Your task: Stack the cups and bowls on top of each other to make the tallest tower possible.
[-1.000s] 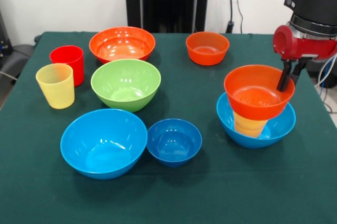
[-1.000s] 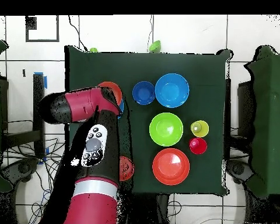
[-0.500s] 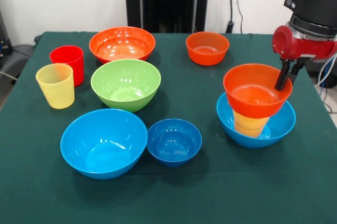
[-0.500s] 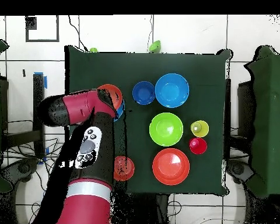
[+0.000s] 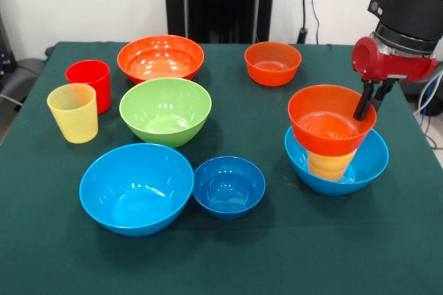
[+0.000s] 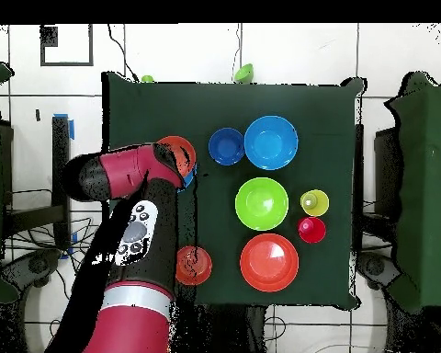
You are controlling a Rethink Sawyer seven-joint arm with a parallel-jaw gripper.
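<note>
The tower stands at the front view's right: a large light-blue bowl (image 5: pixel 369 162) holds a yellow-orange nested pair of cups (image 5: pixel 328 164), with a small orange bowl (image 5: pixel 324 127) on top, slightly tilted. My gripper (image 5: pixel 365 104) is shut on that bowl's right rim, one dark finger inside the bowl. In the overhead view the arm covers most of the tower; only the orange bowl (image 6: pixel 175 147) and a sliver of the light-blue bowl show. A red cup (image 5: pixel 88 79) and a pale yellow cup (image 5: pixel 73 112) stand at the left.
Loose on the green table: a large orange bowl (image 5: pixel 160 57), a green bowl (image 5: pixel 165 110), a large light-blue bowl (image 5: pixel 136 187), a small dark-blue bowl (image 5: pixel 228 185) and a small orange bowl (image 5: pixel 273 62) at the back.
My gripper and the small orange bowl in it have shifted a little to the left over the cups. Nothing else has moved.
</note>
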